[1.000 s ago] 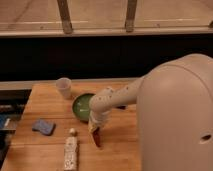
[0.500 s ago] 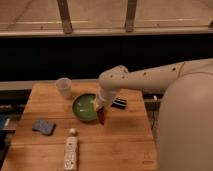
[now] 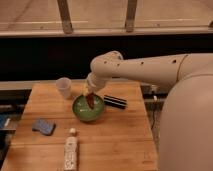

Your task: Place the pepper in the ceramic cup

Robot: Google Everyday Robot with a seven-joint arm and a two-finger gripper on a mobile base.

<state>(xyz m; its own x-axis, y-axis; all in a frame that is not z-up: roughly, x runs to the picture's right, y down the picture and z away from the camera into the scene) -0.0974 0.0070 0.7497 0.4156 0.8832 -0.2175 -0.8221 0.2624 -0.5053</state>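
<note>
Jaws: mine are clamped on the top end of the pepper point(image 3: 90, 101), above the green bowl point(image 3: 80, 114) near the middle of the bench point(image 3: 120, 135).
Pepper: dark red, hanging roughly upright from my jaws, its tip over the bowl's inside.
Ceramic cup point(image 3: 63, 87): whitish, upright, behind and left of the bowl, near its rim, apart from the pepper.
Black block point(image 3: 115, 102): just right of the bowl.
Blue sponge point(image 3: 43, 126): front left.
White bottle point(image 3: 71, 150): lying at the front edge.
</note>
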